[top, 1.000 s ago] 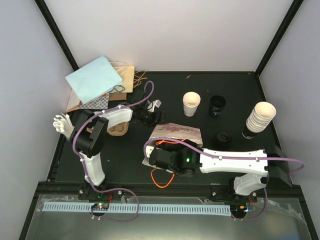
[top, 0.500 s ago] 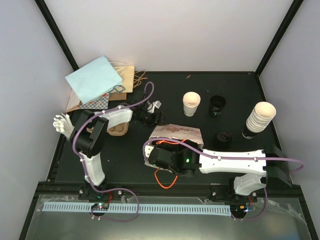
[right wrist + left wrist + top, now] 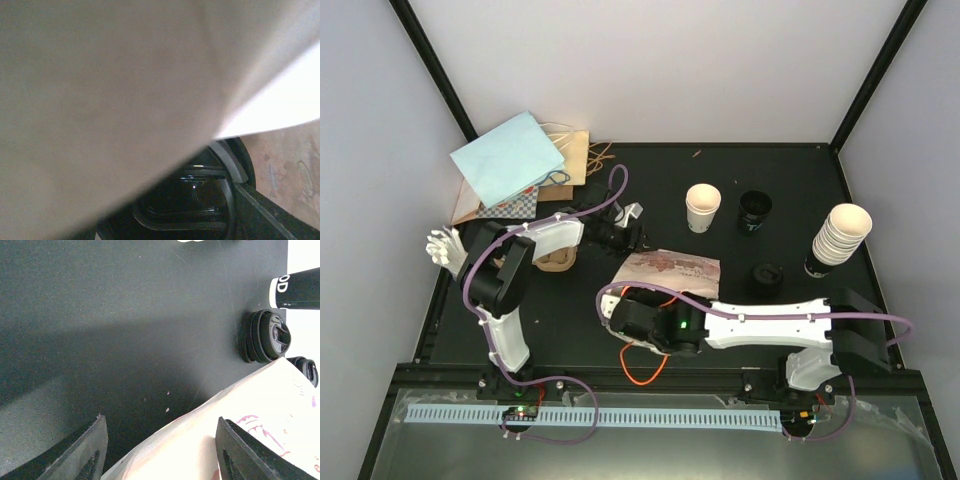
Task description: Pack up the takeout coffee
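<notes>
Left hand [image 3: 160, 424] stands wide over the paper bag's [image 3: 672, 268] far edge. Right hand [image 3: 618, 310] at its near-left end.

The flat black table top [image 3: 100, 315] looks matt and faintly scuffed; the round black plastic lid [image 3: 267, 337] has a slight sheen (ridged rim); the tapered cream-white paper cup [image 3: 702, 207] and printed cream paper bag [image 3: 260, 435] look matt, smooth
</notes>
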